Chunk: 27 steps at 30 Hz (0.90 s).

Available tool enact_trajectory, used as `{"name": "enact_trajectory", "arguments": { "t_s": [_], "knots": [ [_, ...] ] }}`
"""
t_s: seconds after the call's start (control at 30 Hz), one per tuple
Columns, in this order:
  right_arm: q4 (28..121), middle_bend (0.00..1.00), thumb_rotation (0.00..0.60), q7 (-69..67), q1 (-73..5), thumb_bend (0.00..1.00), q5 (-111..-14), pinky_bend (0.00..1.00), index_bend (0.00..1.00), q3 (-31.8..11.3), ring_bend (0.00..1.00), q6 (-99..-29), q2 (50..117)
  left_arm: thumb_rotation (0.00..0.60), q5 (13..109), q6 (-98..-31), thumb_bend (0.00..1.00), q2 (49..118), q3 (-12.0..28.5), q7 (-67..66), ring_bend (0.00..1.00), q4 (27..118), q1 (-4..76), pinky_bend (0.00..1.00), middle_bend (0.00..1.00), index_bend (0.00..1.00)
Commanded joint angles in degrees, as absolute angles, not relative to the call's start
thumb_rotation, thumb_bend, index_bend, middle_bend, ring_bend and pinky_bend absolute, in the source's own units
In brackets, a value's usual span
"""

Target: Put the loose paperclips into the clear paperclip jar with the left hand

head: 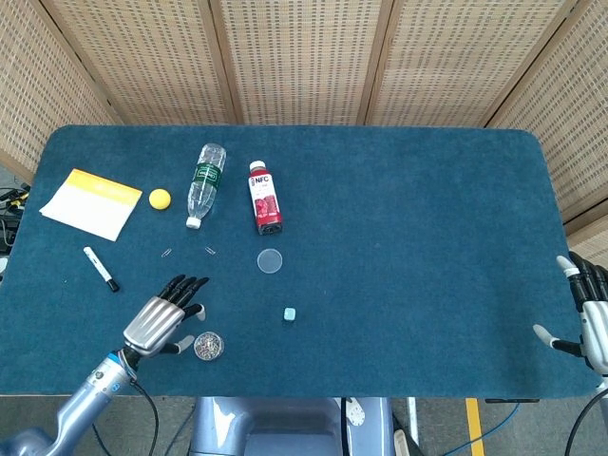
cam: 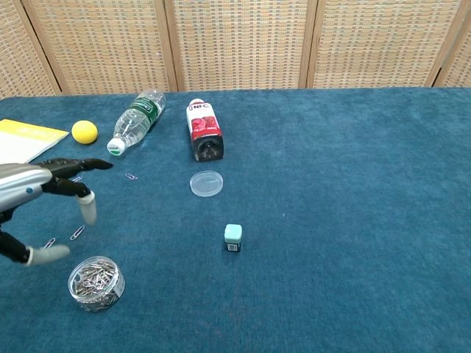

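The clear paperclip jar stands lidless near the table's front left, with a heap of clips inside. My left hand hovers just left of and behind it, fingers spread, holding nothing. Loose paperclips lie on the blue cloth: one and another under the hand, a third further back. The head view shows two paperclips beyond the fingertips. My right hand hovers open at the table's right edge.
The jar's round clear lid lies mid-table beside a small mint cube. Behind are a lying water bottle, a red bottle, a yellow ball, a yellow notebook and a marker.
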<state>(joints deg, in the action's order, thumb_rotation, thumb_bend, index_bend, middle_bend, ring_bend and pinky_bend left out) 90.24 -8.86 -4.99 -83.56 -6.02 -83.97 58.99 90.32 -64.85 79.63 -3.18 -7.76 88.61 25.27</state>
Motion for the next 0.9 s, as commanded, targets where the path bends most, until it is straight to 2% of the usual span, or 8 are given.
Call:
{"name": "enact_trajectory", "arguments": {
  "t_s": [0.03, 0.13, 0.2, 0.43, 0.9],
  "knots": [
    [90.3, 0.0, 0.6, -8.8, -5.0, 0.0, -83.6, 0.0, 0.01, -6.0, 0.0, -84.0, 59.0, 0.6, 88.3, -64.0, 0.45, 79.2, -1.7, -7.3, 0.0, 85.2, 25.9, 0.0, 0.0, 0.45],
    [90.3, 0.0, 0.6, -8.7, -4.9, 0.0, -83.7, 0.0, 0.01, -6.0, 0.0, -84.1, 59.0, 0.6, 87.7, -62.5, 0.6, 79.9, -1.4, -6.4, 0.0, 81.1, 26.7, 0.0, 0.0, 0.45],
    [90.3, 0.0, 0.6, -8.6, -4.9, 0.0, -83.7, 0.0, 0.01, -6.0, 0.0, -84.2, 59.0, 0.6, 88.0, -62.0, 0.65, 80.4, -1.5, -5.3, 0.0, 79.4, 27.0, 0.0, 0.0, 0.45],
    [90.4, 0.0, 0.6, -8.3, -5.0, 0.0, -83.7, 0.0, 0.01, -5.9, 0.0, -84.0, 59.1, 0.6, 86.9, -59.8, 0.66, 83.4, -1.0, -7.0, 0.0, 75.7, 28.2, 0.0, 0.0, 0.45],
    [90.2, 0.0, 0.6, -9.0, -5.0, 0.0, -83.5, 0.0, 0.01, -6.1, 0.0, -84.0, 59.0, 0.6, 85.2, -58.4, 0.66, 85.9, -1.0, -9.6, 0.0, 73.9, 28.7, 0.0, 0.0, 0.45]
  ]
}}
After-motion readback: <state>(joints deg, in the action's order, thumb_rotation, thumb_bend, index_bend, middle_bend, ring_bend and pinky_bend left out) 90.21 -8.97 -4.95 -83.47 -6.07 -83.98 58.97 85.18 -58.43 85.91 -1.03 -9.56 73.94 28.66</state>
